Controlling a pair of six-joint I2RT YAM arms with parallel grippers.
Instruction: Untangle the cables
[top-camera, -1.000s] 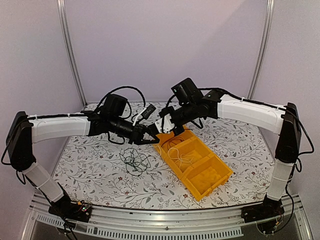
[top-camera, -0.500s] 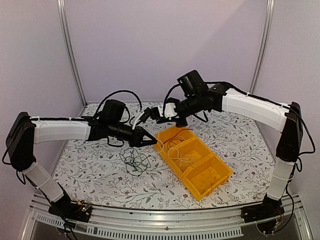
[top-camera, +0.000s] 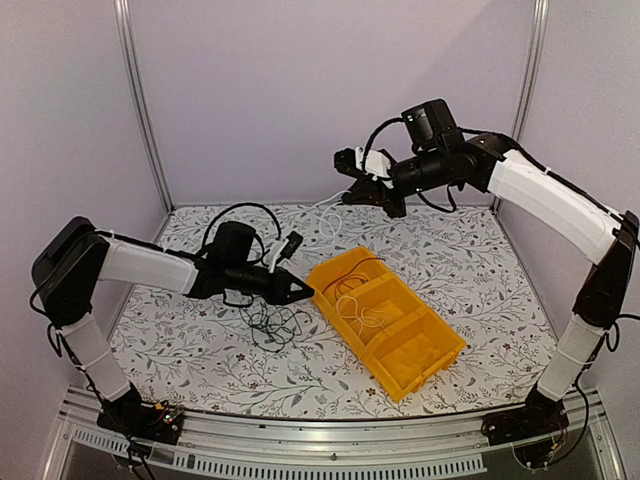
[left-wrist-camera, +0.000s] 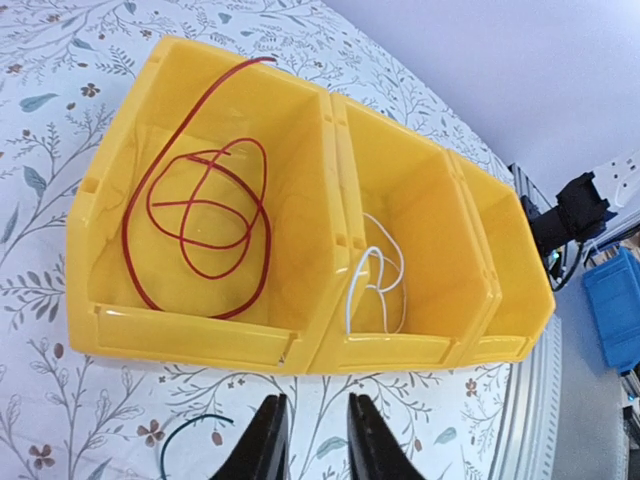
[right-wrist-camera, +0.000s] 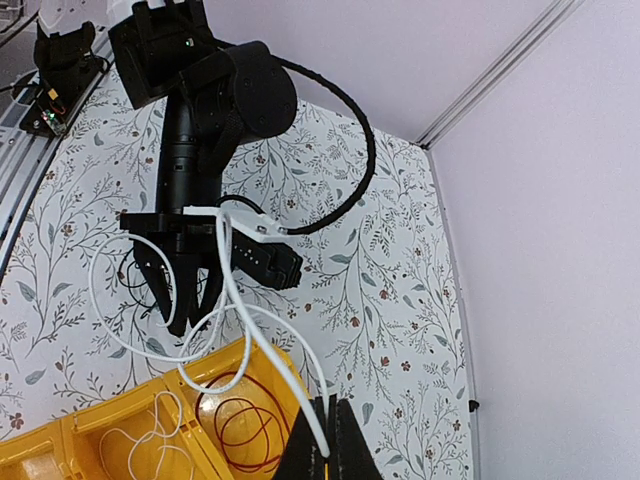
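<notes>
Loops of limp, featherlight white cable (right-wrist-camera: 227, 260) dangle from the clamped right claw (right-wrist-camera: 322, 445) high above the yellow bin (top-camera: 437, 362), while the left claw (left-wrist-camera: 310, 440), barely parted and empty, hovers beside a dark tangle (top-camera: 270, 322) on the counter (top-camera: 480, 270), likely best pinched at a loose end.

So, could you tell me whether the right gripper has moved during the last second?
Yes. The right gripper has risen up and back, away from the yellow bin, drawing a white cable with it.
</notes>
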